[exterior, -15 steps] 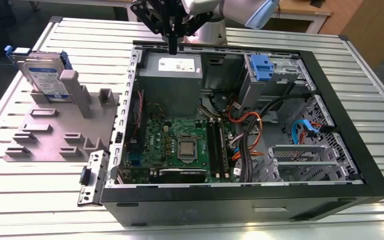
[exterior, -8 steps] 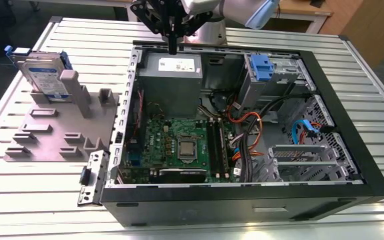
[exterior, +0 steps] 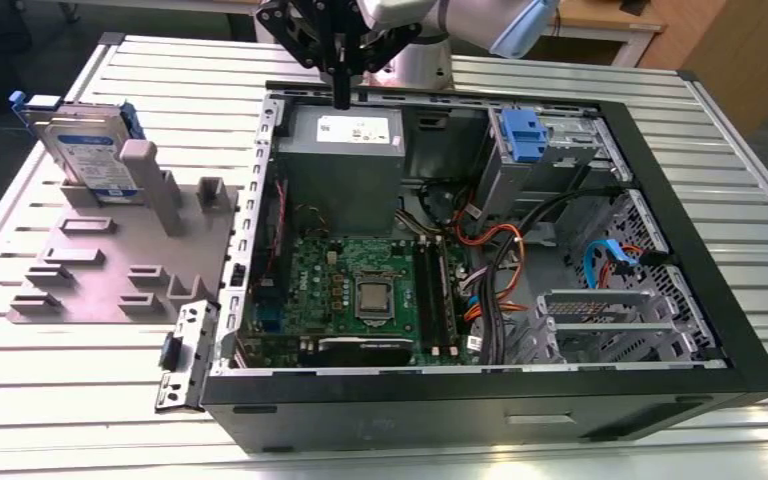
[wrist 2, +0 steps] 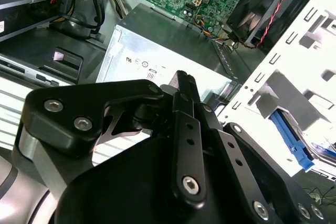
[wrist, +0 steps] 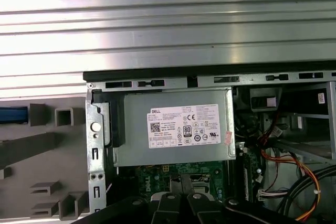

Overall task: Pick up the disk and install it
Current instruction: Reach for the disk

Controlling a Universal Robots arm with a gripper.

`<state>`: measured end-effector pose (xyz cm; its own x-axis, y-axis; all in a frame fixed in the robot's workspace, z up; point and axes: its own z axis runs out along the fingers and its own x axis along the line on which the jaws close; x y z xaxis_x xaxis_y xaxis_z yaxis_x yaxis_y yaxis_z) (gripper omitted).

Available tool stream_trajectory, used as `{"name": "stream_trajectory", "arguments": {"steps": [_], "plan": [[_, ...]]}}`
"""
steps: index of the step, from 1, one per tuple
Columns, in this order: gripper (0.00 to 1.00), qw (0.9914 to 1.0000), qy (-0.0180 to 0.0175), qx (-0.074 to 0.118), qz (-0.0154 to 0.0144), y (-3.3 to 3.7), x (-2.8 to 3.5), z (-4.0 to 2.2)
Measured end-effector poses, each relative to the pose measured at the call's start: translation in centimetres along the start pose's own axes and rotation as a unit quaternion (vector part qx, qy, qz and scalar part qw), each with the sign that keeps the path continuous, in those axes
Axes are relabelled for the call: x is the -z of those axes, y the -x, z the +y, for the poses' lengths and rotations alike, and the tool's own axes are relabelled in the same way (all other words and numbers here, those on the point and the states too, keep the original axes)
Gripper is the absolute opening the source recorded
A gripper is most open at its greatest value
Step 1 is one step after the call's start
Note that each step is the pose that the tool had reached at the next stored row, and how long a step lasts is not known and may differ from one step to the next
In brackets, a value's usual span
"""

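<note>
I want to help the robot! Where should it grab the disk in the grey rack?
Probably the top part, from straight above. The disk stands on edge in the grey rack, whose posts hem in its lower part. Its top sticks out free, so its two flat faces can be pinched.

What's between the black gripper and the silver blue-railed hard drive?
Exterior view: between gripper and hard drive, the computer case's metal wall and bare slatted table.

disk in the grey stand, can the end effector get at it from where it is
Probably yes. The disk stands upright in the grey holder outside the computer case, top edge bare; nothing stands between it and the end effector above the case.
</note>
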<state>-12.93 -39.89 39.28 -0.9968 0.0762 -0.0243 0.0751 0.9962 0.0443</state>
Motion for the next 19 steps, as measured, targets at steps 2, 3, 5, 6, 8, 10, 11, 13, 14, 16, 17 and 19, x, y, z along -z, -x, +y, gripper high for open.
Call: {"name": "stream_trajectory", "arguments": {"steps": [2, 3, 5, 6, 8, 10, 11, 13, 14, 16, 17, 19], "plan": [[0.11, 1.00000, 0.0000, 0.000, 0.0002, -0.05, -0.01, -0.01], [0.11, 1.00000, 0.0000, 0.000, 0.0003, -0.07, -0.01, -0.01], [0.11, 1.00000, 0.0000, 0.000, 0.0005, -0.10, -0.02, -0.01], [0.11, 1.00000, -0.0001, 0.000, 0.0006, -0.12, -0.02, -0.01], [0.11, 1.00000, -0.0001, 0.000, 0.0007, -0.15, -0.03, -0.02], [0.11, 1.00000, -0.0001, 0.000, 0.0008, -0.19, -0.05, -0.02], [0.11, 1.00000, -0.0001, 0.000, 0.0008, -0.20, -0.06, -0.02], [0.11, 1.00000, -0.0001, 0.000, 0.0009, -0.26, -0.08, -0.03], [0.11, 1.00000, 0.0000, 0.000, 0.0009, -0.30, -0.09, -0.03], [0.11, 1.00000, -0.0001, 0.000, 0.0010, -0.35, -0.09, -0.03], [0.11, 1.00000, -0.0001, 0.000, 0.0010, -0.35, -0.09, -0.03], [0.11, 1.00000, -0.0001, 0.000, 0.0010, -0.36, -0.09, -0.03]]}}
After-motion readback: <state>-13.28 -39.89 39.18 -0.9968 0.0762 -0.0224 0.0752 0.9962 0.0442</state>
